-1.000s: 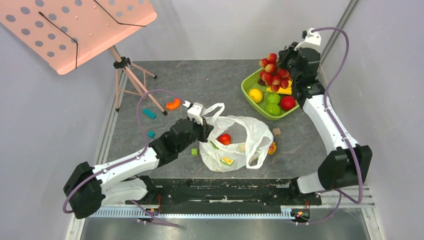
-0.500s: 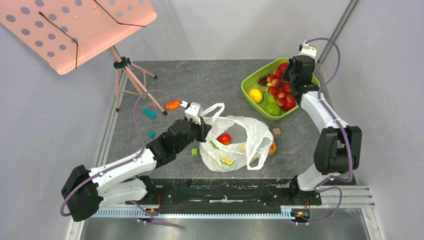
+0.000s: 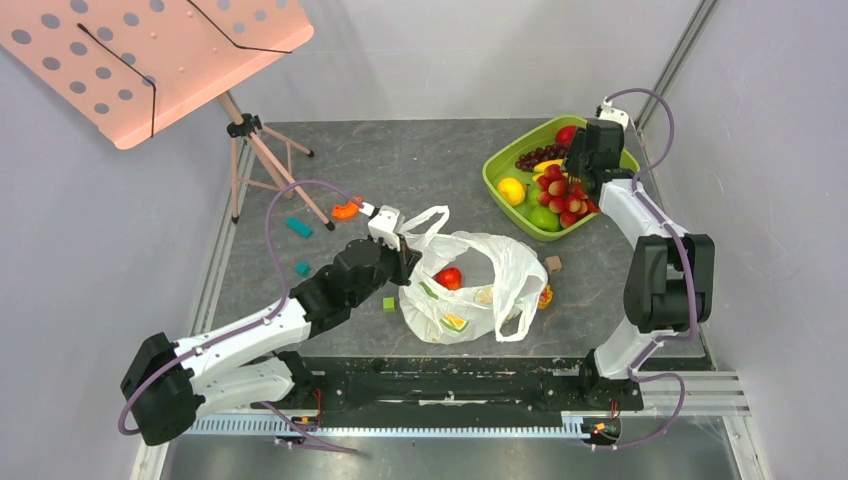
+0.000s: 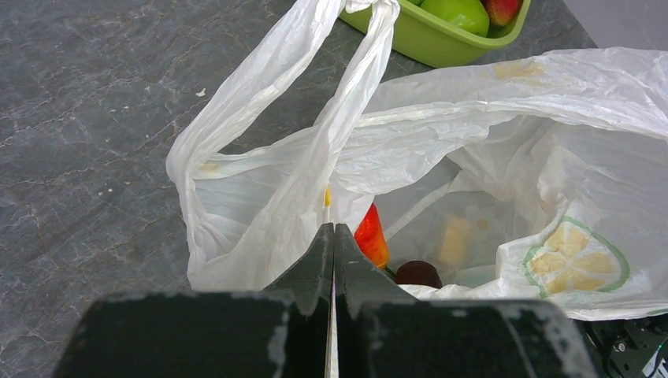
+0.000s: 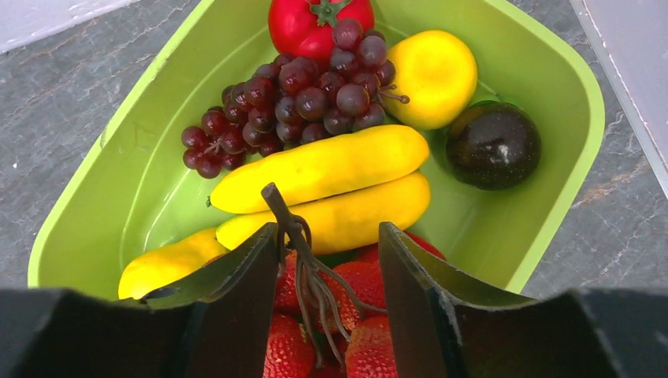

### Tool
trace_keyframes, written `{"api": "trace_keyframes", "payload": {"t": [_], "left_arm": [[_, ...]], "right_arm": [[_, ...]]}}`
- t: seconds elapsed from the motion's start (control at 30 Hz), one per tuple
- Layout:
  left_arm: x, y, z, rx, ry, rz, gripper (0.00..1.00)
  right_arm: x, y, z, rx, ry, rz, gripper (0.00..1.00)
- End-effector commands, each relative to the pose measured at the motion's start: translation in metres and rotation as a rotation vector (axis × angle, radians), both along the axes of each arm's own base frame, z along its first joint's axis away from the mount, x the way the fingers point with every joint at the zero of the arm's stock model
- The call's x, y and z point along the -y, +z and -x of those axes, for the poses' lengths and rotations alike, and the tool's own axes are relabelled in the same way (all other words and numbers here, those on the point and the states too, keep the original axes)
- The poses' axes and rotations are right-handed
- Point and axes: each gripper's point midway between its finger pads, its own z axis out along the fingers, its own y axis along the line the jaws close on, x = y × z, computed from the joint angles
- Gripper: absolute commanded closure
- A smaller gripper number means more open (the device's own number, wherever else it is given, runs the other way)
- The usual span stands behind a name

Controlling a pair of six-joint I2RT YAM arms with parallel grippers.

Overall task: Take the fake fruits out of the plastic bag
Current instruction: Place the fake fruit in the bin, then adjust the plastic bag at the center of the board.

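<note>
The plastic bag (image 3: 505,262) lies crumpled mid-table with its mouth open. My left gripper (image 3: 402,252) is shut on the bag's (image 4: 488,118) near rim, and thin white film shows between the closed jaws of the left gripper (image 4: 333,230). Inside lie a red fruit (image 3: 449,278), seen red-orange (image 4: 372,236) in the left wrist view, a dark round piece (image 4: 417,273) and a pale yellow piece (image 4: 457,240). My right gripper (image 5: 327,234) hangs open over the green tray (image 3: 497,172). The bunch of red fruits (image 5: 362,285) rests in the tray, its stem loose between the fingers.
In the tray (image 5: 569,157) are bananas (image 5: 323,169), dark grapes (image 5: 299,87), a red tomato (image 5: 315,20), a yellow ball (image 5: 431,75) and a dark ball (image 5: 492,146). Small blocks (image 3: 298,227) (image 3: 388,304) (image 3: 552,264) dot the table. A pink music stand (image 3: 150,60) stands far left.
The right arm has lowered the red bunch into the green tray and its jaws have opened off the stem. The left arm and bag have barely moved.
</note>
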Motion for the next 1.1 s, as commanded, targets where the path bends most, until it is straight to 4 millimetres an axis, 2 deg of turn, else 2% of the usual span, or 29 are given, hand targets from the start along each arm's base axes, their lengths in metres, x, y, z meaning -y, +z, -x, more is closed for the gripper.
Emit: {"api": "trace_keyframes", "payload": {"t": [0.0,0.13,0.27,0.37,0.47,0.53,0.7,0.8,0.9,1.07], "left_arm": [[-0.001,0.020,-0.003,0.044,0.011,0.035,0.98],[-0.001,0.020,-0.003,0.046,0.011,0.034,0.98],[-0.001,0.023,-0.003,0.051,0.009,0.035,0.98],[-0.001,0.025,-0.003,0.054,0.008,0.039,0.98],[0.002,0.026,-0.003,0.054,-0.004,0.043,0.98],[0.004,0.028,-0.002,0.053,-0.014,0.050,0.98],[0.009,0.034,0.000,0.055,-0.043,0.059,0.98],[0.011,0.038,0.002,0.060,-0.056,0.063,0.98],[0.012,0.038,0.002,0.060,-0.066,0.061,0.98],[0.016,0.041,0.004,0.054,-0.087,0.066,0.98]], "right_arm": [[0.008,0.035,-0.009,0.070,-0.020,0.028,0.45],[0.016,0.066,-0.001,0.127,-0.054,0.057,0.35],[0.019,0.110,0.014,0.212,-0.067,0.069,0.32],[0.013,0.139,0.028,0.274,-0.042,0.044,0.32],[-0.008,0.165,0.045,0.309,0.016,0.029,0.33],[-0.036,0.176,0.055,0.307,0.096,0.036,0.35],[-0.136,0.186,0.093,0.295,0.363,0.027,0.41],[-0.199,0.178,0.130,0.286,0.567,-0.039,0.50],[-0.250,0.162,0.171,0.257,0.757,-0.108,0.59],[-0.303,0.139,0.238,0.205,1.038,-0.253,0.72]]}}
